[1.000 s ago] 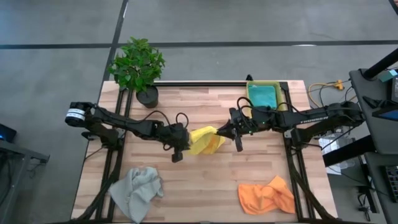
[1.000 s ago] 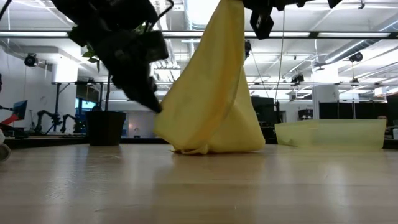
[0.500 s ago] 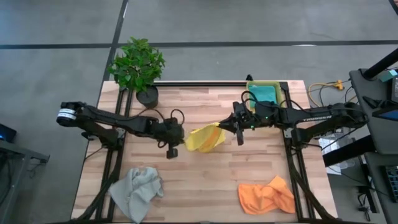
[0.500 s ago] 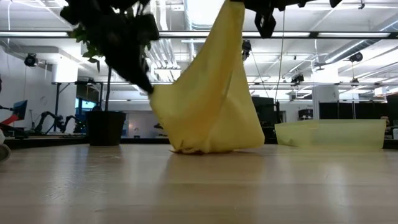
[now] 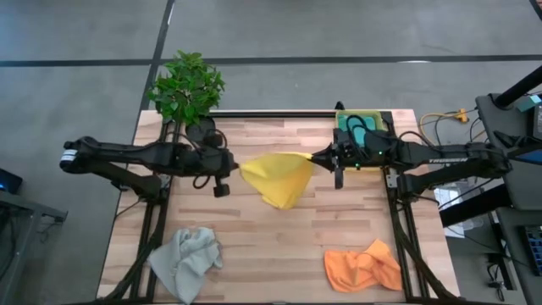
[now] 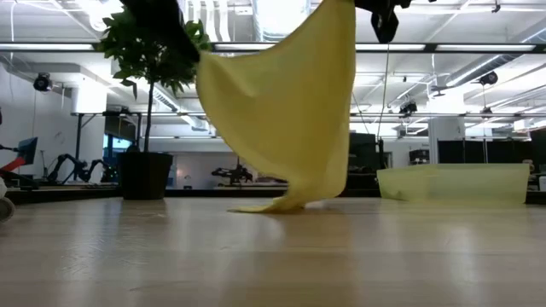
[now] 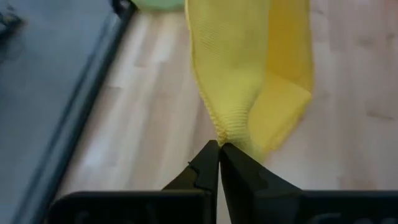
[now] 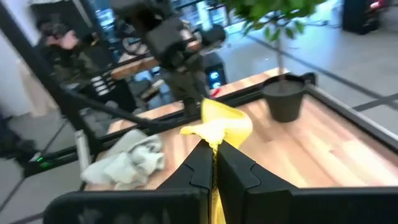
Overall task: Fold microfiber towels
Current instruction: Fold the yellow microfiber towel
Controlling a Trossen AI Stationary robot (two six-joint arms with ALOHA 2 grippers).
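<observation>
Both grippers, left (image 5: 240,164) and right (image 5: 315,157), clamp yellow towel (image 5: 275,177) corners (mid-air); keep it taut, then lower flat.

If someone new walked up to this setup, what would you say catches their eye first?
First the yellow towel, stretched in the air over the middle of the table between the left gripper and the right gripper, each pinching a corner, with its lowest tip touching the wood. Next come the crumpled grey towel and orange towel near the front edge, and the potted plant at the back left corner.
</observation>
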